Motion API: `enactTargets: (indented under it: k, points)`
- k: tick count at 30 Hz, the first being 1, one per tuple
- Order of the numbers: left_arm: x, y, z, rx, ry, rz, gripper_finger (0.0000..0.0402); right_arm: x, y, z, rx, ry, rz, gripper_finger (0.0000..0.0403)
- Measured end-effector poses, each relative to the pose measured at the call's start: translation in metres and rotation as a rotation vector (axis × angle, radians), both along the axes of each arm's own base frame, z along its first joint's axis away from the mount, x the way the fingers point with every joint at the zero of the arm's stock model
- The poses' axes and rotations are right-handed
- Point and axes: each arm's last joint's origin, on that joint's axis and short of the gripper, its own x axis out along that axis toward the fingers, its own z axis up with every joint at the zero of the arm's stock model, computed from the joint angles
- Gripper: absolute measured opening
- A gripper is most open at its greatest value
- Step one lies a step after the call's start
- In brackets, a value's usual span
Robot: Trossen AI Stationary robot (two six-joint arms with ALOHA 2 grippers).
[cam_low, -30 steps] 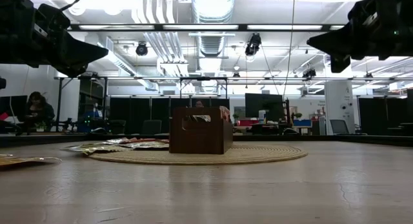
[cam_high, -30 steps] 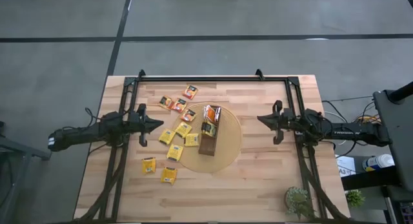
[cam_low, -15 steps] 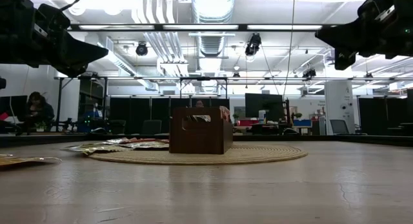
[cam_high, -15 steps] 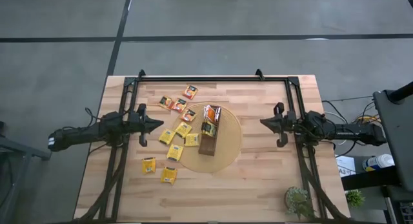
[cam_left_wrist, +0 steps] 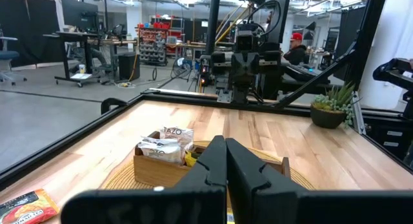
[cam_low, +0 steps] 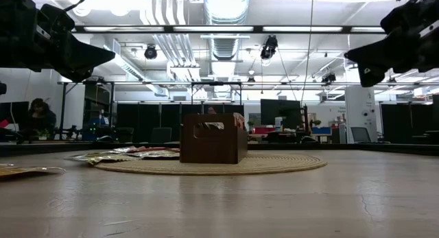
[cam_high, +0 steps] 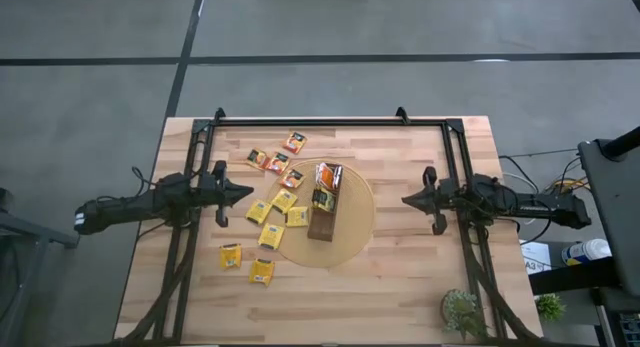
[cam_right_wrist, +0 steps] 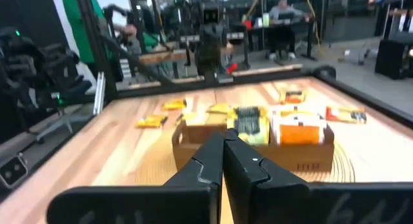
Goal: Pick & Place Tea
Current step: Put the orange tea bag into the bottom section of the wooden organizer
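Observation:
Several yellow and orange tea sachets (cam_high: pixel 271 235) lie flat on the wooden table, left of the dark-brown tray (cam_high: pixel 321 223). More lie toward the far edge (cam_high: pixel 294 142) and toward the near edge (cam_high: pixel 261 272). The tray stands on the round tan disc (cam_high: pixel 355 237), and a few sachets stand in its far end (cam_high: pixel 327 179). My left gripper (cam_high: pixel 248 194) hovers shut above the table, left of the loose sachets. My right gripper (cam_high: pixel 406 199) hovers shut to the right of the disc. Both wrist views show the tray (cam_left_wrist: pixel 169 169) (cam_right_wrist: pixel 258 153) beyond shut fingers.
A black frame rail (cam_high: pixel 310 121) runs along the far edge, with rails down both sides under the arms. A small potted plant (cam_high: pixel 462 309) stands at the near right corner. Bare wood lies between the disc and the right gripper. People sit in the room beyond.
My right gripper has drawn back a little toward the table's right edge and drifted toward the near edge, staying shut. The left arm, the tray and the sachets have kept still.

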Motion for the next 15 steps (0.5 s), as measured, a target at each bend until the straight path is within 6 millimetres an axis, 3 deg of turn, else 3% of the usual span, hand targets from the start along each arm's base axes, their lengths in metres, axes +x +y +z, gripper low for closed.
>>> enactTargets:
  k: [15]
  points:
    - [0.0000, 0.0000, 0.0000, 0.000, 0.000, 0.000, 0.0000, -0.0037, 0.0011, 0.0045, -0.003, -0.057, 0.007, 0.0009]
